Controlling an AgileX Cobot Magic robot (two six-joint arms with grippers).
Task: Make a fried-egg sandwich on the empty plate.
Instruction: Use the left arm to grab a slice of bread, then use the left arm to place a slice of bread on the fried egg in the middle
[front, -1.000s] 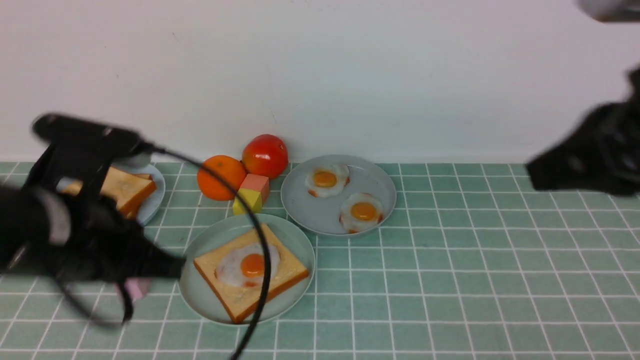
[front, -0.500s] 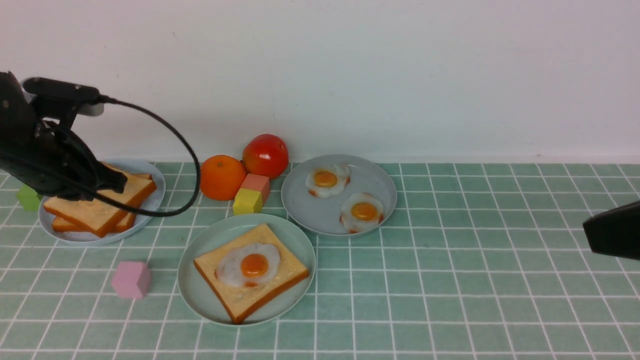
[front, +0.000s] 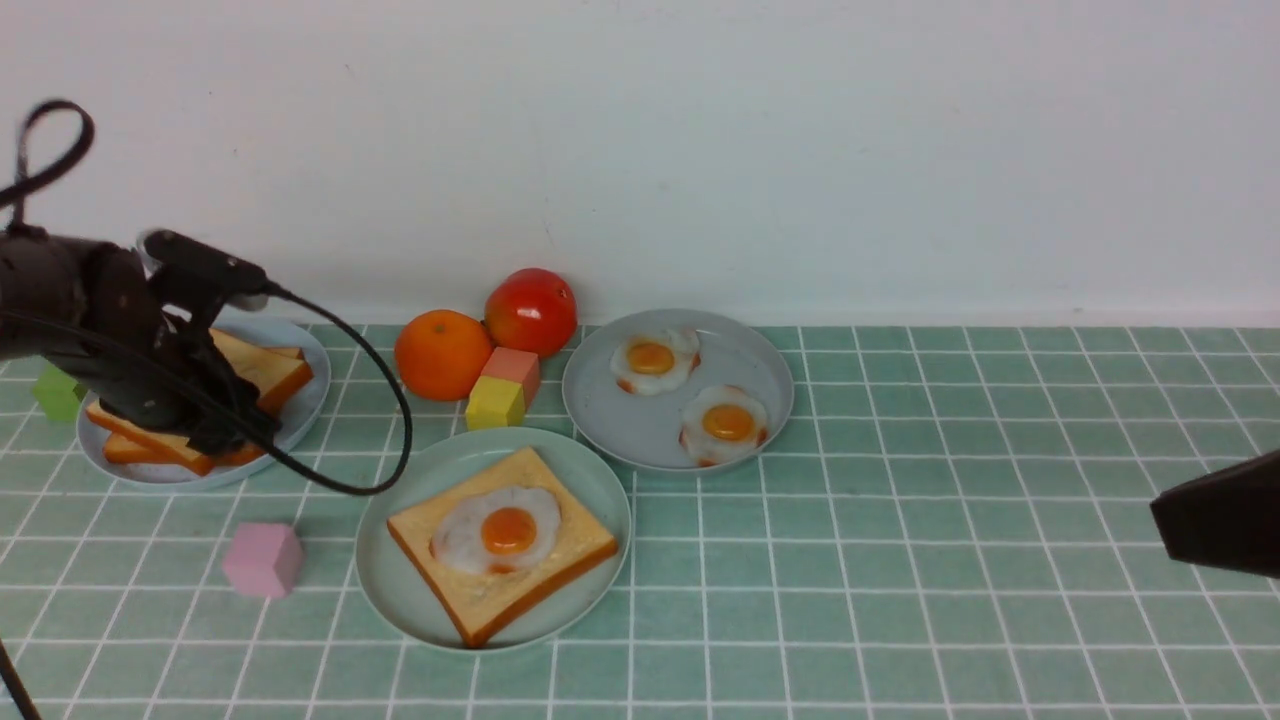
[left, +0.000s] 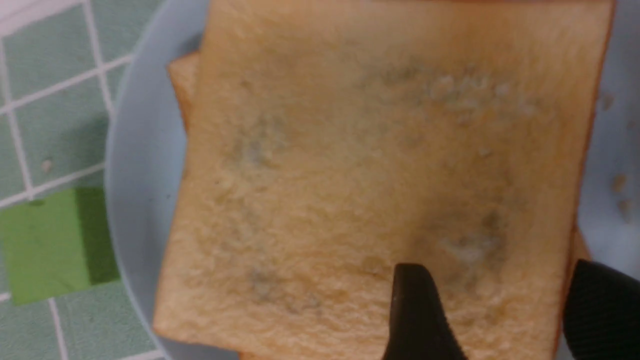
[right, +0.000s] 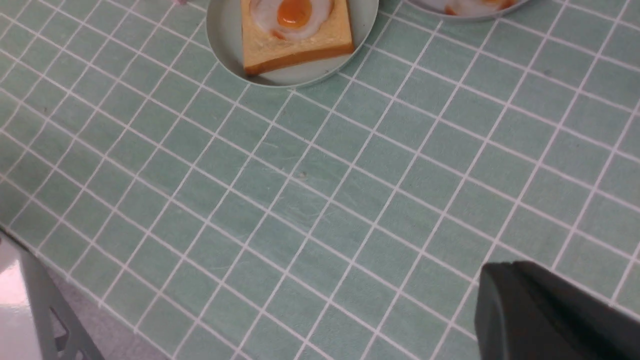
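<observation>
Golden toast (front: 580, 535) is already lying on the mint plate (front: 400, 590) with an egg (front: 505, 530) sitting on top of it, so two of the three layers are looking done and only the covering slice is missing. The left gripper (front: 225, 430) is working over the bluish plate (front: 140, 472), at ten o'clock from the mint plate, which is carrying the spare slices (front: 265, 370). In the wrist view its jaws are standing moderately apart. One finger (left: 420, 315) is over the top slice (left: 350, 175) and the other is just beyond that slice's crust, so they are straddling the edge and, as far as I can judge, not pinching it. The right gripper (front: 1215, 525) is waiting well apart at three o'clock with its black body showing, and it is shut. By my reading, what is remaining is closing on that slice, lifting it, carrying it towards four o'clock and laying it squarely over the egg. The grey plate (front: 750, 360) at one o'clock is holding two spare eggs (front: 727, 422), which are not looking needed.
</observation>
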